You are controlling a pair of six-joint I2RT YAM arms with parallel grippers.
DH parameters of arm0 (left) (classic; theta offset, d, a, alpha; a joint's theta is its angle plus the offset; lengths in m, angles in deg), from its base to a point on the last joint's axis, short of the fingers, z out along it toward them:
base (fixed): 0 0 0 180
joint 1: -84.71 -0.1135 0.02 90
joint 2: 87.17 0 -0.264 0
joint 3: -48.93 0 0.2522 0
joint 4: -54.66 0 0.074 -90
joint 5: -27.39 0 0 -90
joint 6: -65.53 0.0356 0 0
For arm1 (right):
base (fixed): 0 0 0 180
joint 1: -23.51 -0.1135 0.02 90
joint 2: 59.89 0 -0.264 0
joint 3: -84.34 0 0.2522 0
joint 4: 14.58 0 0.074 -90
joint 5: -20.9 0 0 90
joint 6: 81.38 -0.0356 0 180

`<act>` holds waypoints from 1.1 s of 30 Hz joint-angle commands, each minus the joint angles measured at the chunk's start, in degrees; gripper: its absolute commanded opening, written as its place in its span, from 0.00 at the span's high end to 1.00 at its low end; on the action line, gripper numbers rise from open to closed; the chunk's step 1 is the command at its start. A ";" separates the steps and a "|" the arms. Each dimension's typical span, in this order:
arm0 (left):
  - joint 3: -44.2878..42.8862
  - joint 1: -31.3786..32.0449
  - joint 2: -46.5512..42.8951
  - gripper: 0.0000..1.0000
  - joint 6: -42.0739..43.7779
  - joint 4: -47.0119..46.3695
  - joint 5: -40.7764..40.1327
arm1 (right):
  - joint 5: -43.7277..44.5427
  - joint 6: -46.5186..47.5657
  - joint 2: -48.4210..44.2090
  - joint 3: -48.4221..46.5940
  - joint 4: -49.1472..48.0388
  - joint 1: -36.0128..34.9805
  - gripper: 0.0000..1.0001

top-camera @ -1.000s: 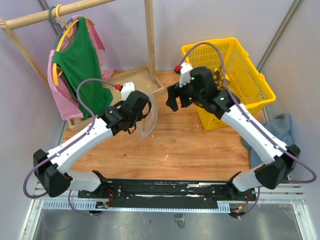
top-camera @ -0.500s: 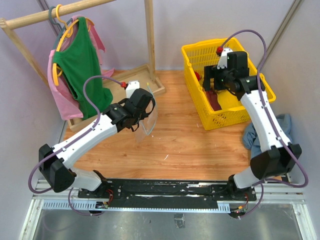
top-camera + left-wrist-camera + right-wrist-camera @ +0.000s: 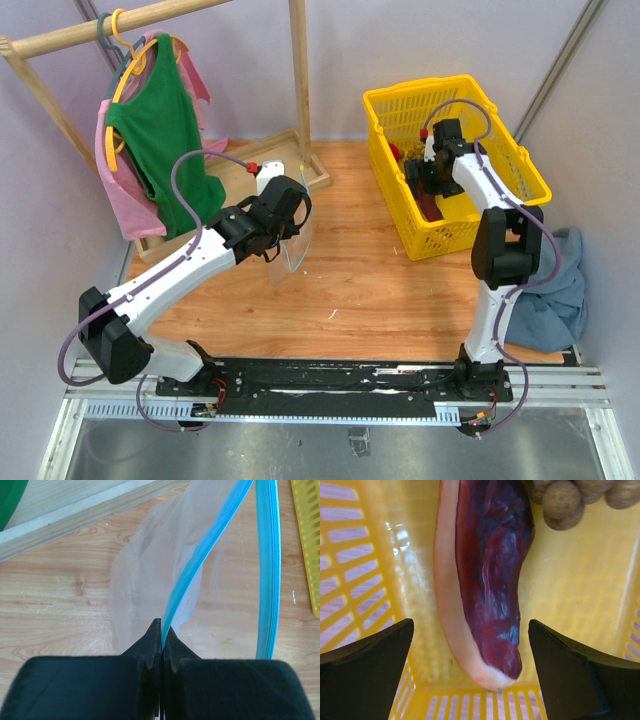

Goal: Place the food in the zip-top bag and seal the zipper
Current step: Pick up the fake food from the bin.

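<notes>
Now, right claw (image 3: 471, 630) wide over the slick dark red elongated piece (image 3: 490, 570), left claw (image 3: 161, 630) pinching the blue-teal strip (image 3: 200, 555) of the clear plastic bag (image 3: 145, 570): an off-centre squeeze could squirt that piece away.

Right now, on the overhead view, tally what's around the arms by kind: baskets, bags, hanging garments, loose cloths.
Baskets: 1, the yellow basket
Bags: 1, the zip-top bag
Hanging garments: 2, the green garment and the pink garment
Loose cloths: 1, the blue cloth
Total: 5
</notes>
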 commanded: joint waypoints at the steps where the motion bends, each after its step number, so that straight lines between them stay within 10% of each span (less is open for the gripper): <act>1: -1.11 -0.31 0.88 1.00 1.11 -1.61 -0.07 | 0.16 1.91 5.00 -2.86 0.48 0.53 0.02; 16: -1.04 -0.31 1.30 1.00 1.69 -1.30 0.66 | 2.06 2.64 16.08 -3.87 -0.76 0.53 0.13; 21: -1.33 -0.31 1.02 1.00 1.62 -0.62 -0.10 | -0.78 2.36 11.17 -2.95 -1.02 0.53 0.34; 33: -0.67 -0.31 -0.64 1.00 2.40 -1.81 1.82 | -2.17 -1.96 -8.87 7.10 -9.99 0.52 0.46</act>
